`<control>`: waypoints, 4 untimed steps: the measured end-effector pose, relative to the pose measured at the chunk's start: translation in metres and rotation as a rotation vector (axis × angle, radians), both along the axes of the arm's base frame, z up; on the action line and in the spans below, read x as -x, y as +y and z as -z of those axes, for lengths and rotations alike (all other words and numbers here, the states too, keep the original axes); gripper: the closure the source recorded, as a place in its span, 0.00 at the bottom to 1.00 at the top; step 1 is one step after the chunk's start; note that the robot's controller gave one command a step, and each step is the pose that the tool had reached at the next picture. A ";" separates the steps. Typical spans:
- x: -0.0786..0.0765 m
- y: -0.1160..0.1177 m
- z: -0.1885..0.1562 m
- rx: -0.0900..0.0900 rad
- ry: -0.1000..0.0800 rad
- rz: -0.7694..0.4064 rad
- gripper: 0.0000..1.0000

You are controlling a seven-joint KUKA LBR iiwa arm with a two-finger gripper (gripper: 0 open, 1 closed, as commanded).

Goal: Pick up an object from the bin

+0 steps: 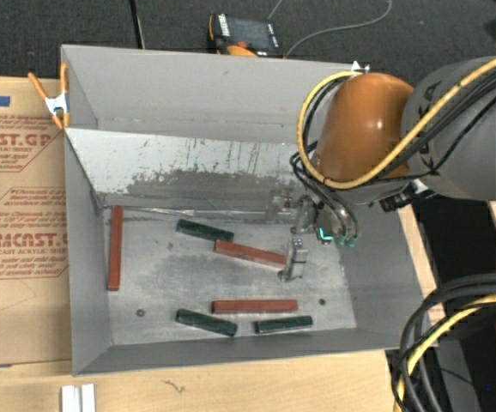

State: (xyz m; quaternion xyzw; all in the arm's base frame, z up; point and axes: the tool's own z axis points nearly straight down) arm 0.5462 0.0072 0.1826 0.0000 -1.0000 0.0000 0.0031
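My gripper [294, 263] hangs low in the right half of the bin, at the right end of a red-brown flat stick [246, 252] that lies slanted across the middle. The stick's right tip reaches the gripper; whether they touch is unclear. A dark green stick [203, 229] lies just up-left of the red-brown one, almost meeting its left end. Nearer the front wall lies a second red-brown stick [255, 305], level and apart from the gripper.
Two more dark green sticks [205, 322] [282, 323] lie along the front wall. Another red-brown stick [115, 248] lies lengthwise against the left wall. The arm's orange cover and cables overhang the bin's right rear corner.
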 end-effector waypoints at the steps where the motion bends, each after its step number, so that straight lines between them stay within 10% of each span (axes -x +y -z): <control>1: -0.030 -0.035 0.117 0.000 -0.002 0.139 0.00; 2: -0.006 -0.024 0.113 0.000 -0.005 0.084 0.00; 3: -0.007 -0.024 0.113 0.000 -0.007 0.085 1.00; 4: -0.044 -0.010 -0.019 0.000 -0.018 0.052 1.00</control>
